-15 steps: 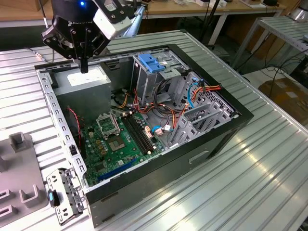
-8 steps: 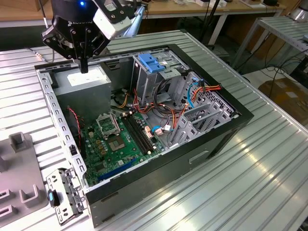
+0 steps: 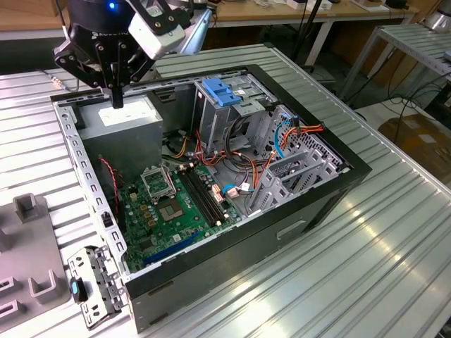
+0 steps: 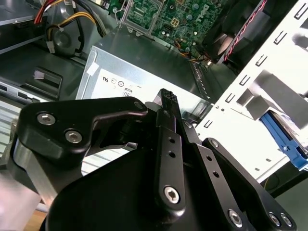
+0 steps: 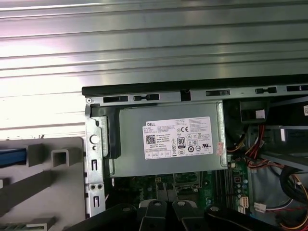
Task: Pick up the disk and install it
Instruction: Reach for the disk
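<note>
Black end effector (image 3: 117, 97) hovers over grey power-supply box (image 3: 120, 121) in open PC case (image 3: 303, 211). Fingers look pressed together, nothing held. Silver hard disk: I make out its blue rail (image 4: 286, 144) by grey fixture (image 5: 53, 183), outside case. Long axis: can't tell.

Ribbed alu. table (image 3: 394, 232), wooden bench (image 3: 268, 13) behind, poss. cardboard (image 3: 423, 141) on floor (image 3: 384, 113)

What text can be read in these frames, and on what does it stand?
On the white sticker of the grey power-supply box, first wrist view: "DELL" and "80"; other fine print and marks too small to quote reliably.
On the same sticker, second wrist view: blurred, unreadable.
On the green motherboard, exterior view: markings too small to read.
</note>
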Controlling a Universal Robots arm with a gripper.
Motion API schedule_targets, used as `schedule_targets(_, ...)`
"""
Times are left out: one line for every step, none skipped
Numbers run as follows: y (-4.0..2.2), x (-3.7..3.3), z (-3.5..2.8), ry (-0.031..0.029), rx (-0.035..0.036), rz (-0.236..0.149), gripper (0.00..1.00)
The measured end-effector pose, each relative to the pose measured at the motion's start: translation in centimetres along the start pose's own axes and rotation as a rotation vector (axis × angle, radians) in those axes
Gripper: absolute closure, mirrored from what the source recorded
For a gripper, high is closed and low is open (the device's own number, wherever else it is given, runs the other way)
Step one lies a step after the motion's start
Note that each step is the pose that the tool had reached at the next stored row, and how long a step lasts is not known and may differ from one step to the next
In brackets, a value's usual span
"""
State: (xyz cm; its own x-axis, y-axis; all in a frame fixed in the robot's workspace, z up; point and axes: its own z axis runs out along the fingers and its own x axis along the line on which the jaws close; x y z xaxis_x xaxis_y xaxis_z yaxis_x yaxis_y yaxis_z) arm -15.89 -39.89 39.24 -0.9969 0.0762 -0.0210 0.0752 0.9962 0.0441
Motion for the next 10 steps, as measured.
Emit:
schedule_targets(-0.01,0.06,0.0,0.0001,0.0,0.0,0.89)
schedule_targets(-0.01,0.14,0.0,0.0002,0.0,0.0,0.89)
schedule_targets(-0.01,0.21,0.0,0.0003,0.0,0.0,0.89)
schedule_targets(-0.02,0.32,0.0,0.0005,0.0001,0.0,0.89)
schedule_targets(-0.03,0.39,0.01,0.0006,0.0,0.0,0.89)
schedule_targets(-0.03,0.44,0.01,0.0008,0.0001,0.0,0.89)
schedule_targets(-0.04,0.55,0.01,0.0011,0.0002,0.0,0.89)
schedule_targets(-0.05,0.63,0.02,0.0013,0.0001,0.0,0.89)
schedule_targets(-0.05,0.69,0.02,0.0015,0.0001,0.0,0.89)
schedule_targets(-0.06,0.79,0.03,0.0018,0.0002,0.0,0.89)
